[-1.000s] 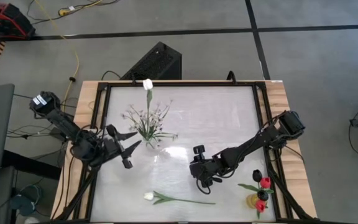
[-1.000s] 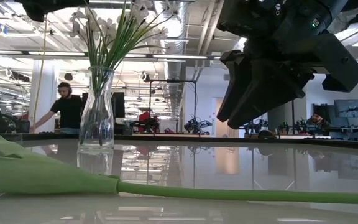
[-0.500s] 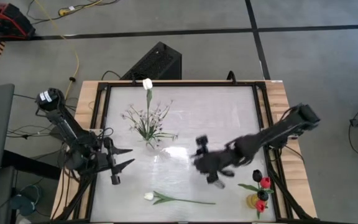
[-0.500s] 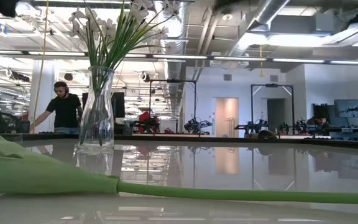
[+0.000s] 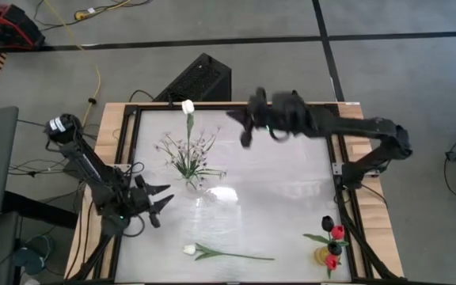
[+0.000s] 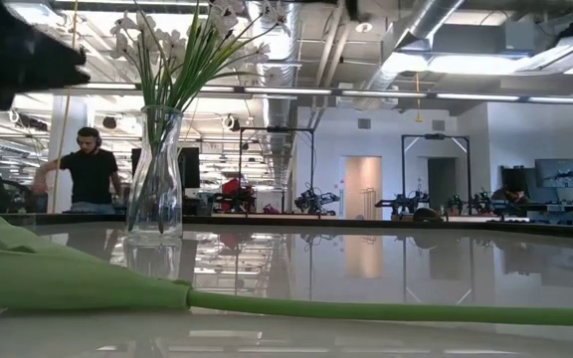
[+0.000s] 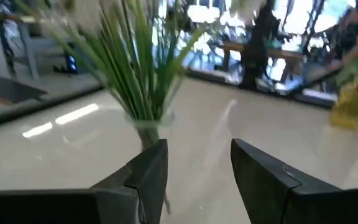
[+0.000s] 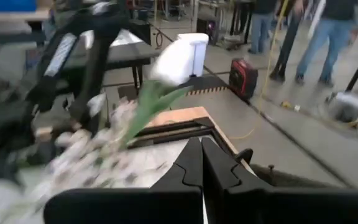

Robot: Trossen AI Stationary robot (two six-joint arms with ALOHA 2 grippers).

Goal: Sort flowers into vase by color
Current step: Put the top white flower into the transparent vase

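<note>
From above: the right gripper (image 5: 244, 131) hangs over the far edge of the table (image 5: 275, 166), its fingers pressed together on nothing, just across from the white tulip (image 5: 188, 108) that stands tall in the clear vase (image 5: 193, 184) with the sprigs of tiny white blossoms (image 5: 187, 150). The left gripper (image 5: 158, 207) waits low at the near left, fingers apart and empty. A second white tulip (image 5: 189, 249) lies loose on the table near the front edge, and the red and near-black tulips (image 5: 334, 233) stand in the yellow vase (image 5: 323, 255) at the near right corner.

From table height: the loose tulip's green stem (image 6: 366, 310) runs flat across the foreground, the clear vase upright behind it; a person works in the room beyond.

From the left wrist: the parted fingers (image 7: 148, 168) face the clear vase's green stalks, the yellow vase far off.

From the right wrist: the closed fingers (image 8: 201, 165) point toward the standing white tulip head.

The step appears to be reaching for the standing white tulip. A good pickup likely means opening first, coming in level at the stem, squarely across it, then closing gently so the thin stem does not bend.
</note>
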